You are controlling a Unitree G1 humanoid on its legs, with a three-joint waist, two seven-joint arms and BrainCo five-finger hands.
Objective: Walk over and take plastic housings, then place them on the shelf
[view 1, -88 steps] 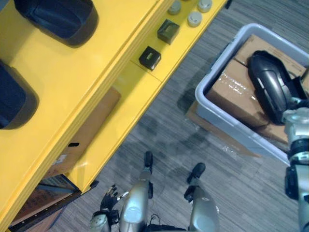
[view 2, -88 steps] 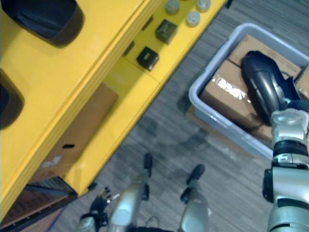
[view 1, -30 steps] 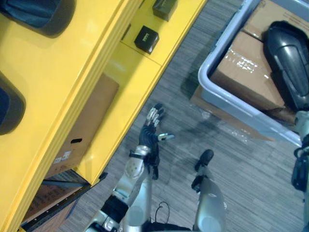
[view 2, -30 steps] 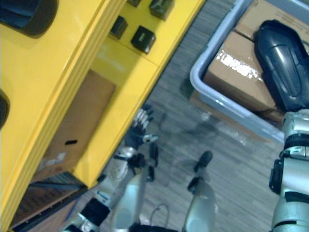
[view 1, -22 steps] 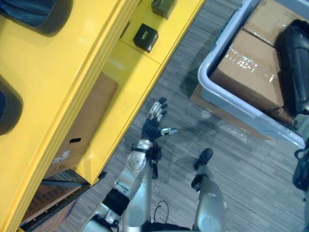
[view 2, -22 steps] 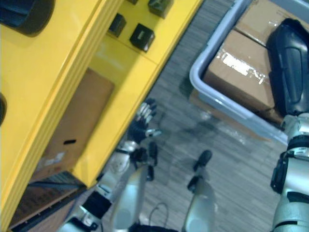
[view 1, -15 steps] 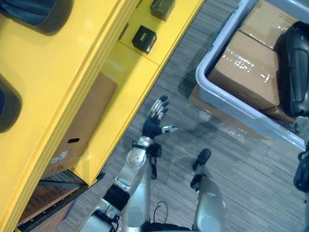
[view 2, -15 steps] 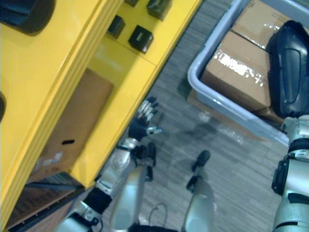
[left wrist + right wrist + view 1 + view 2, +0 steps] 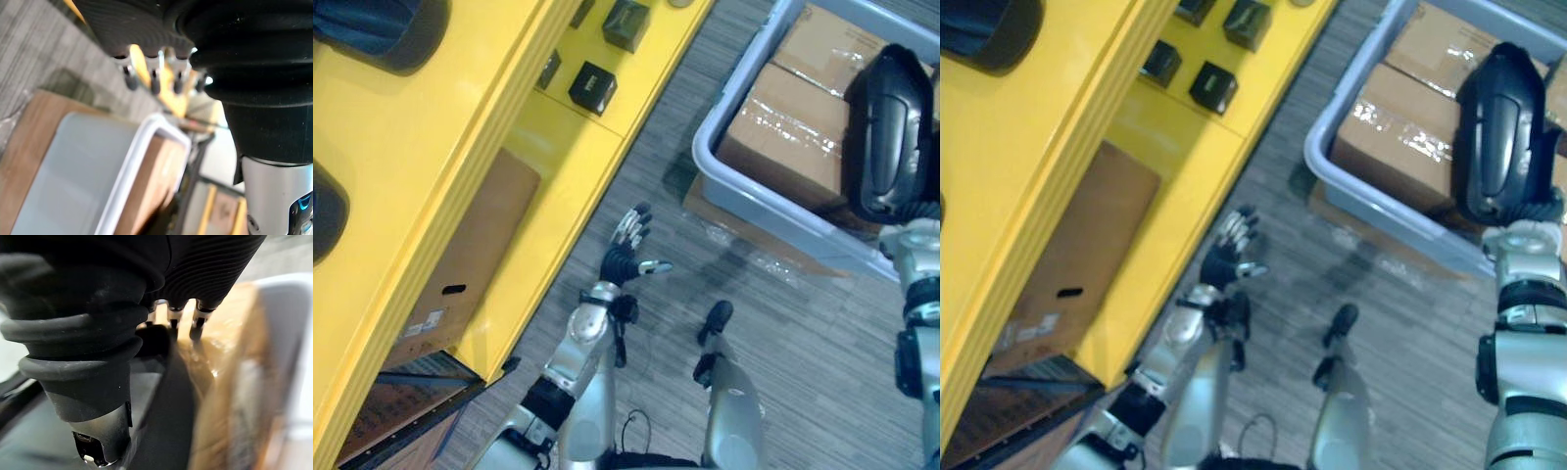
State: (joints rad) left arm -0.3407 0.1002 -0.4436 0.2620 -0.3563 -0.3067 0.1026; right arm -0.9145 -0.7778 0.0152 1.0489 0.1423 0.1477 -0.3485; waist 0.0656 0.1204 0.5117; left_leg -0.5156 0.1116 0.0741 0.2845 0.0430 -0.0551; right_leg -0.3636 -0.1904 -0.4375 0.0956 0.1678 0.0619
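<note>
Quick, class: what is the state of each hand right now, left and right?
Left hand: open, holding nothing.
Right hand: at the near end of the housing; cannot be told.

Bright, even light. White glare sits on the taped box (image 9: pixel 783 108) in the bin (image 9: pixel 744 201), and a soft sheen runs along the dark housing (image 9: pixel 886 127). The bin casts a dim shadow on the floor (image 9: pixel 803 343) toward the yellow shelf (image 9: pixel 431 166).
</note>
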